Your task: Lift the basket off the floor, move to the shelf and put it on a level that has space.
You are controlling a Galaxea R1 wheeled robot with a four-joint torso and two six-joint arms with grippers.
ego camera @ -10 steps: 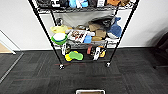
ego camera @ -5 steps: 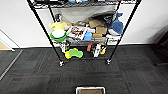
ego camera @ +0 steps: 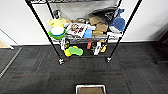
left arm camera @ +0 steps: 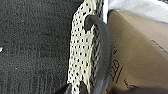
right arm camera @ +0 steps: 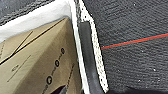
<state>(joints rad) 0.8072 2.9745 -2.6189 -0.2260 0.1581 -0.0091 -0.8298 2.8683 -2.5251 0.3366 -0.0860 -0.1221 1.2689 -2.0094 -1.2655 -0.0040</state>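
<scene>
Each claw sits close at one short end of the basket (ego camera: pixel 90 89), grip state impossible to tell, left by the black loop handle (left arm camera: pixel 101 50); basket holds a cardboard box (right arm camera: pixel 37 57), above the carpet (ego camera: pixel 37 70), shelf (ego camera: pixel 82 30) straight ahead.

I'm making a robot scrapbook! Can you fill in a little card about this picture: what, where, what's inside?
what: small cream-white woven basket with dark braided rim
where: on the dark charcoal carpet floor, in front of the tall black wire shelf
inside: brown cardboard box
shelf tiers: cluttered with bowls, boxes, blue cloth
floor mark: thin red line
</scene>
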